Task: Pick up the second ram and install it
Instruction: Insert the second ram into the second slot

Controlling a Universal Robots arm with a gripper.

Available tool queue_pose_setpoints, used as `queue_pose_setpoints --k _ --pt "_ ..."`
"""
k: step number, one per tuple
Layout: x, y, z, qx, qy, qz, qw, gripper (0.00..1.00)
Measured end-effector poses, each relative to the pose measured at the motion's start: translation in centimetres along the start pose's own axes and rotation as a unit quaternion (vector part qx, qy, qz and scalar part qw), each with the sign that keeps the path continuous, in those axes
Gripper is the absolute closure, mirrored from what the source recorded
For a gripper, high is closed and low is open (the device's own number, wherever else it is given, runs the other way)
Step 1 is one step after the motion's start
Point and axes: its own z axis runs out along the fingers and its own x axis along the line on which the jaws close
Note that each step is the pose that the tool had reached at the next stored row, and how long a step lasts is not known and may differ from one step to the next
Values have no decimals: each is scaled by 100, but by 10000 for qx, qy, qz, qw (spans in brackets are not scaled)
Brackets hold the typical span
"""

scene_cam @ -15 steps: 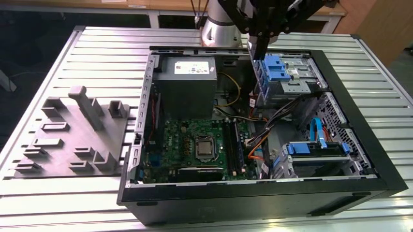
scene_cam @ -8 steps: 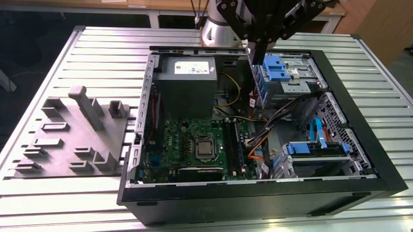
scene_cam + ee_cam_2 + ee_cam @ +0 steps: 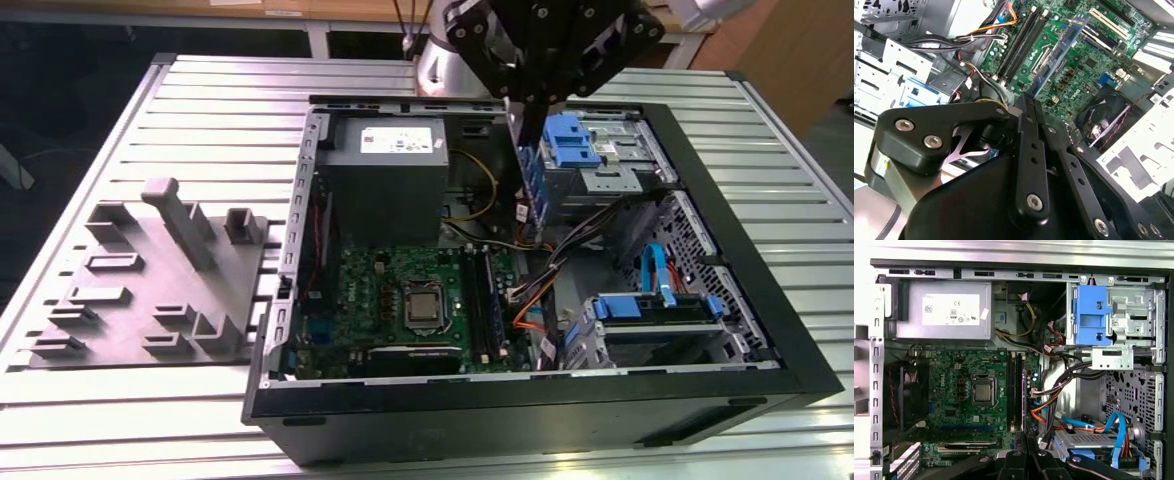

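Gripper (image 3: 1027,98) clamps narrow on one end of the second ram (image 3: 1059,56), held edge-on above the memory slots (image 3: 1021,44) inside the case (image 3: 534,420); probably light, stiff, brittle, best gripped by its bare board edges.

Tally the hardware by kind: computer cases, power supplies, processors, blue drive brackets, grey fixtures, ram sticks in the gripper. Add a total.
Computer case: 1
Power supply: 1
Processor: 1
Blue drive brackets: 2
Grey fixture: 1
Second ram, held by the gripper: 1
Total: 7
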Motion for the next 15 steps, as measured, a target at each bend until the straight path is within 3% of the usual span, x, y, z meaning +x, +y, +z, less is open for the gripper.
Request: queue_pose_setpoints --k 15 --pt "8 -1 193 -2 0 -40 10000 89"
